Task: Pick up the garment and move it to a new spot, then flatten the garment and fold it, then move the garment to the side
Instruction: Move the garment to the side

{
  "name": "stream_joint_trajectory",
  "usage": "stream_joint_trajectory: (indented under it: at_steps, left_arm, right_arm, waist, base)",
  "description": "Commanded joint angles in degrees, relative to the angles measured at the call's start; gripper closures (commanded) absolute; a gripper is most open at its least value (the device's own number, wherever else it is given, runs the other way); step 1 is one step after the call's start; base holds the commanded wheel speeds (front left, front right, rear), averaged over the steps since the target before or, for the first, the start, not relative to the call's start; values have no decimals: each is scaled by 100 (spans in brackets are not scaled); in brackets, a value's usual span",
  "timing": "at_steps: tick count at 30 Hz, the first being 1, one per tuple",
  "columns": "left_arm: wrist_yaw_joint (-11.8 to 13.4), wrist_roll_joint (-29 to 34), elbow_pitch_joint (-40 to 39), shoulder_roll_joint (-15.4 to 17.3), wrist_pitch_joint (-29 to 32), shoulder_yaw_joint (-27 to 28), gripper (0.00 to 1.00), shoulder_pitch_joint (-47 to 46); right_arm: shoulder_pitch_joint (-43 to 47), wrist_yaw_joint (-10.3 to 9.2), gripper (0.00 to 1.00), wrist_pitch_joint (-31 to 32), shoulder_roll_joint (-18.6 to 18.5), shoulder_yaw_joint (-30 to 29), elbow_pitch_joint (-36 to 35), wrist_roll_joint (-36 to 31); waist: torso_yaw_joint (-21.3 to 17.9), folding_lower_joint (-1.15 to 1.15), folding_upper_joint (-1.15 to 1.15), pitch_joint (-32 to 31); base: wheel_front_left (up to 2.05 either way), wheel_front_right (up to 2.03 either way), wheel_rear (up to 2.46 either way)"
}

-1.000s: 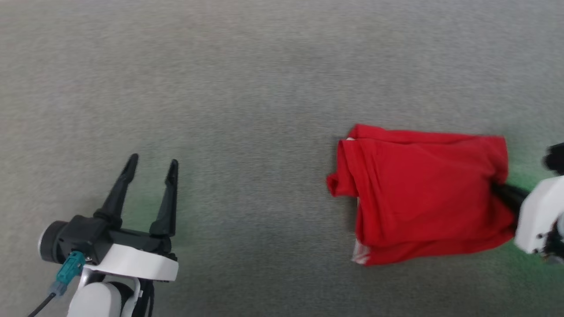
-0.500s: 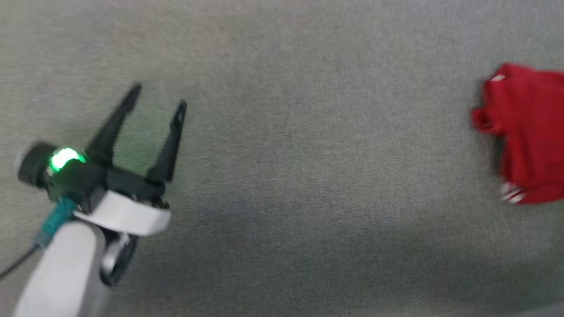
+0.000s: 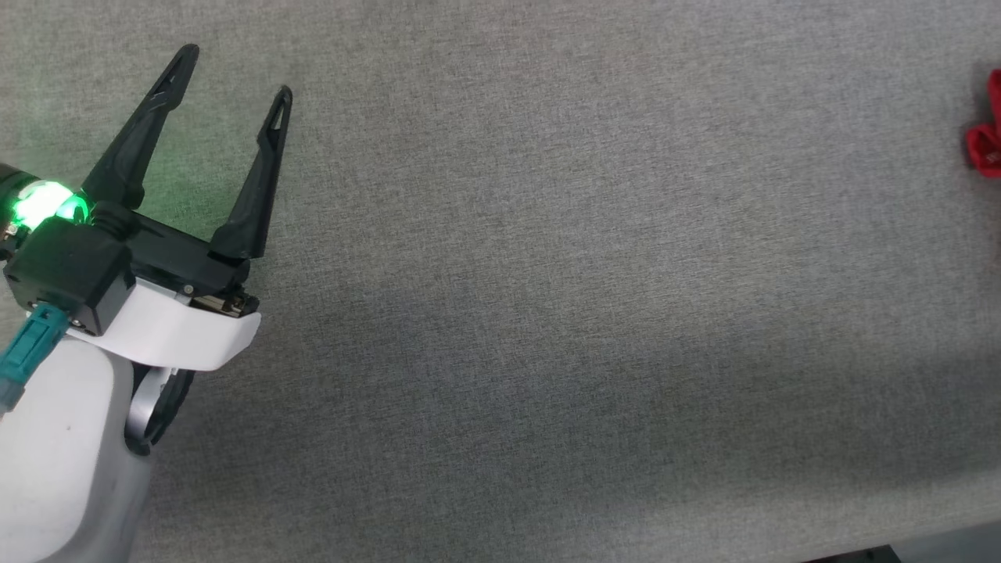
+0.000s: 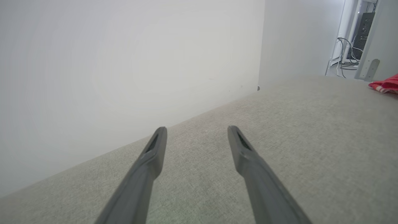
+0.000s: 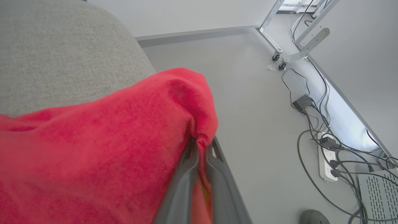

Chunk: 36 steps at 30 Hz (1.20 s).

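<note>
With the right tool drawing it away since 1 s ago, the head camera now catches just a scrap of the garment (image 3: 984, 148) at its right edge, where the whole folded red bundle lay right of centre before. The left tool (image 3: 235, 72) shows larger and higher at the left, a green light (image 3: 43, 205) glowing on its wrist. Its 2 dark fingers stand well apart over bare grey tabletop (image 3: 547, 274), holding nothing.

The left wrist view has the same spread tool (image 4: 196, 128) pointing along the tabletop toward a white wall (image 4: 124, 62). The garment (image 4: 385, 85) lies far off at the right, with a bit of red-and-white striped trim showing.

The right wrist view adds the grip itself: the right tool (image 5: 203, 146) has its 2 fingers pressed together on a pinch of red fabric. The garment (image 5: 93, 149) spreads across the lower left of that view, in front of the rounded corner of the tabletop (image 5: 62, 56). Beyond are grey floor (image 5: 242, 102), castored metal legs (image 5: 279, 53), cables (image 5: 311, 130) and a power strip (image 5: 325, 165)
</note>
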Motion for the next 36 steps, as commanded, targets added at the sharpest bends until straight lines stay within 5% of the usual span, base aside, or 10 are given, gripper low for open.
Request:
stream_joint_trajectory:
  at_steps: [1, 5, 6, 7, 8, 17, 26, 36]
  left_arm:
    - [15, 10, -14, 34, -31, 28, 0, -65]
    - [15, 13, -5, 14, -31, 54, 0, -53]
    - [15, 23, 5, -2, -31, 69, 0, -41]
    - [15, 28, 17, -19, -31, 76, 0, -20]
    - [15, 25, 36, -39, -31, 88, 0, 14]
    - [15, -10, 280, -406, -31, 272, 0, 488]
    - [16, -168, 757, -916, -30, 542, 0, 1298]
    - [15, -238, 1172, -1380, -31, 949, 0, 2087]
  right_arm:
    - [-117, -4, 100, -101, 51, -21, 92, -80]
    - [-351, -4, 99, -391, 119, -49, 506, -300]
    - [-399, -4, 66, -450, 132, -45, 596, -351]
    - [-442, -4, 3, -524, 140, -33, 674, -391]
    - [-473, -4, 0, -591, 145, 6, 749, -440]
    - [-325, -4, 0, -1056, 205, 1105, 735, -387]
    - [349, -4, 0, -1571, 662, 2571, 154, 145]
    - [1329, -4, 0, -2317, 1308, 3039, -362, 566]
  waist:
    - [15, 0, 0, 22]
    - [48, 0, 0, 29]
    - [55, 0, 0, 12]
    - [61, 0, 0, -19]
    - [68, 0, 0, -59]
    - [195, 0, 0, -697]
    - [567, 0, 0, -1598]
    - [1031, 0, 0, -2539]
  base:
    - [0, 0, 0]
    - [0, 0, 0]
    - [0, 0, 0]
    - [0, 0, 0]
    - [0, 0, 0]
    - [0, 0, 0]
    - [0, 0, 0]
    - [0, 0, 0]
